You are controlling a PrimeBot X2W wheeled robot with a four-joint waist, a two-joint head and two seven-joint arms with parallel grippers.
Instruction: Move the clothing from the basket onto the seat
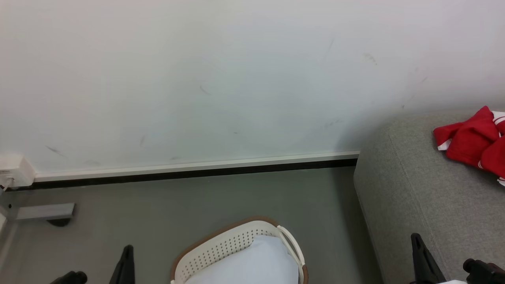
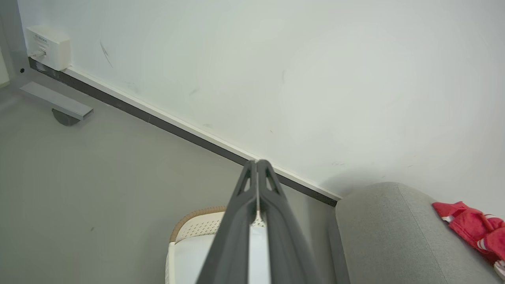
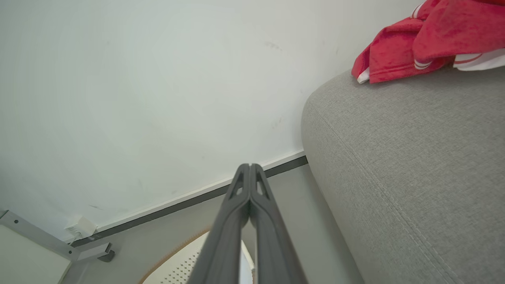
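I look into a sparse indoor room furnished like a living space: grey upholstered sofa (image 1: 414,197) against a scuffed white wall (image 1: 197,79), smooth grey floor (image 1: 197,205), skirting strip (image 1: 197,167), perforated laundry basket (image 1: 221,246), white wall box (image 1: 14,169) beside a metal furniture foot (image 1: 45,211).

1. Soft, even, fairly bright light fills every view; the white wall (image 1: 236,79) carries no glare or hard highlights.
2. A faint grey shadow lies on the wall just beside the seat (image 1: 426,189), at its rounded corner, and the floor (image 1: 197,205) darkens along the seat's side.
3. In both wrist views the dark fingers (image 2: 236,221) blur toward the bottom edge and sharpen at their tips.
4. The seat's weave is crisp in the right wrist view; the clothing (image 3: 434,35) on it shows saturated red with soft fold shadows.
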